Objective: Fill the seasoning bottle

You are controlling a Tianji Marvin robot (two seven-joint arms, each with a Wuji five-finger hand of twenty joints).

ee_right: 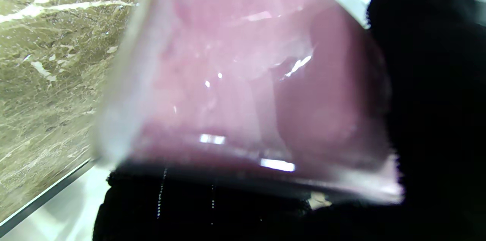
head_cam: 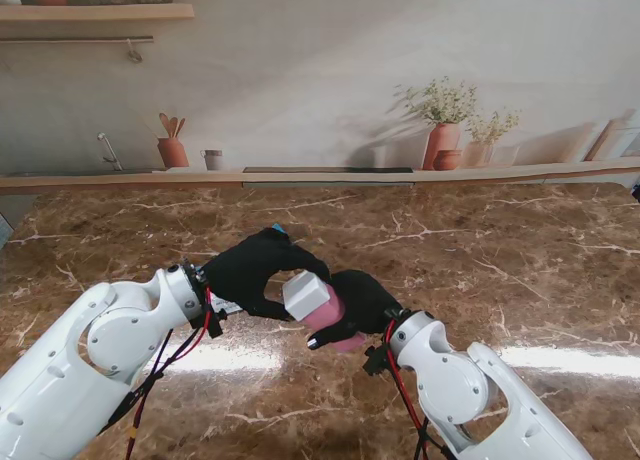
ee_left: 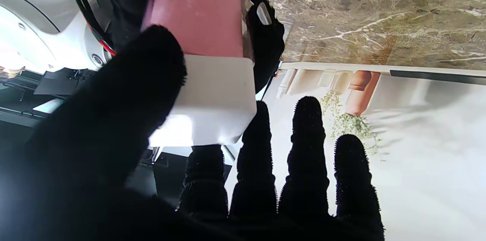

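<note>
In the middle of the table, close to me, both black-gloved hands meet around a pink seasoning bottle (head_cam: pixel 328 320) with a white square cap (head_cam: pixel 307 294). It is tilted with the cap toward my left. My right hand (head_cam: pixel 366 300) is wrapped around the pink body. My left hand (head_cam: pixel 255 269) has thumb and fingers closing around the cap. In the left wrist view the cap (ee_left: pixel 218 100) sits between thumb and index finger, with the pink body (ee_left: pixel 197 9) beyond it. The bottle (ee_right: pixel 246 81) fills the right wrist view, blurred, inside the right hand (ee_right: pixel 429 100).
The brown marble table (head_cam: pixel 480 240) stretches far to both sides and away from me. A low ledge (head_cam: pixel 320 176) runs along its far edge, under a wall backdrop printed with pots and plants.
</note>
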